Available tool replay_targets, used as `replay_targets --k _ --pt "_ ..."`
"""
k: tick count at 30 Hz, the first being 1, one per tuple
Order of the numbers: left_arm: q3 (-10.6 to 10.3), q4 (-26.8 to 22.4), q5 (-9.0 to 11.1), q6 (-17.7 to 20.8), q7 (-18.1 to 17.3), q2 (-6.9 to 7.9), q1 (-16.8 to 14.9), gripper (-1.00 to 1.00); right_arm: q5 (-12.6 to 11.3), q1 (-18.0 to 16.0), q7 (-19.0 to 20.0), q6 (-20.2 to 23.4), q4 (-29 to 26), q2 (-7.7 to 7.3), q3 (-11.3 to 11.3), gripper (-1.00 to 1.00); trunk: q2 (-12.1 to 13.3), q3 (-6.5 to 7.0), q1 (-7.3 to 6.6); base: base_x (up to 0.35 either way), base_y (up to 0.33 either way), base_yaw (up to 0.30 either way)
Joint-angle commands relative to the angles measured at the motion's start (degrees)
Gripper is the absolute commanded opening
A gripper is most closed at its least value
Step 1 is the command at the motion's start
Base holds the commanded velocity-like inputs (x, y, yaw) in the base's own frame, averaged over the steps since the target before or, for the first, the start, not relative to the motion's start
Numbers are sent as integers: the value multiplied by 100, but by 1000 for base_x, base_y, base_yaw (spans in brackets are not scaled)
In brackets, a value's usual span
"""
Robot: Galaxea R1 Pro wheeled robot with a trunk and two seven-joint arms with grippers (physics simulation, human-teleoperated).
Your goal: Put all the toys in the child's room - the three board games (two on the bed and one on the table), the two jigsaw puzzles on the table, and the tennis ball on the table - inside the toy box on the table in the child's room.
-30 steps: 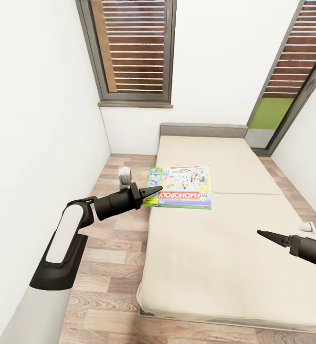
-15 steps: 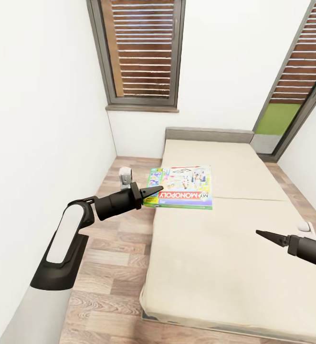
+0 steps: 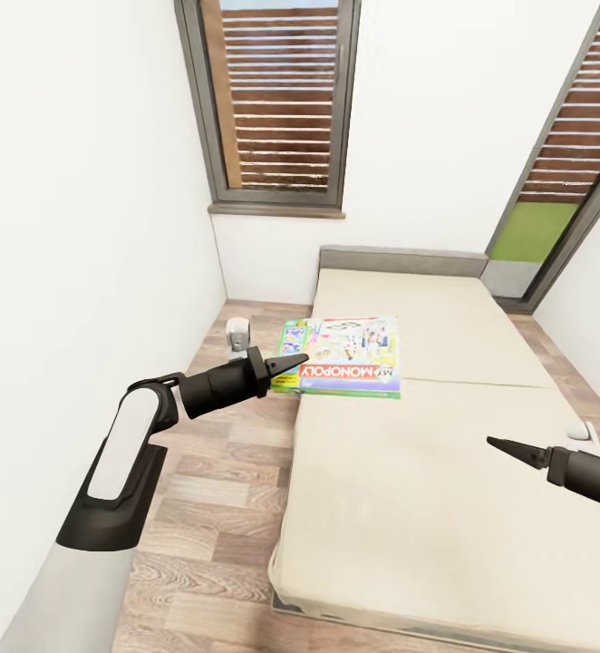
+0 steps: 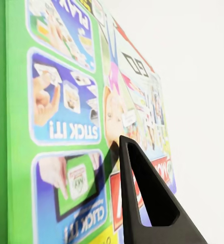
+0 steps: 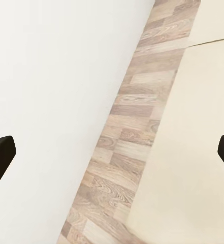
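The left arm is reaching forward, elbow bent, its dark tapered gripper [image 3: 291, 363] holding the near left corner of the Monopoly box [image 3: 343, 355], which is up off the bed [image 3: 427, 472]. From the left wrist, one black wedge-shaped finger [image 4: 147, 198] is sitting on the glossy green-edged lid [image 4: 66, 127]; the jaws are closed on the box. The right gripper [image 3: 504, 445] is hovering over the plain beige cover, well apart from the box, its two fingertips [image 5: 0, 155] standing wide apart above the wood-plank floor [image 5: 137, 127].
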Motion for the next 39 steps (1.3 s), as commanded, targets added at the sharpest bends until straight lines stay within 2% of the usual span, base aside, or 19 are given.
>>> replay_targets --k 1,8,12,23,39 --pt "4 -1 -12 21 4 2 -5 -100 8 -1 24 18 0 -1 -7 100 -11 -9 3 0 0 15" --pt "26 -1 -10 21 282 25 -5 -100 8 24 40 -174 0 1 -8 100 -11 -4 3 0 0 8" --pt "38 -1 -6 25 450 38 -5 -100 8 40 183 -356 0 1 -10 100 -11 -2 3 0 0 3" --pt "18 -15 -7 27 529 46 20 -100 8 49 496 -479 0 1 -27 100 -11 47 3 50 0 -9" --pt "-45 -9 -14 30 570 28 28 -100 8 51 539 -507 0 1 -27 100 -11 185 3 25 0 -55"
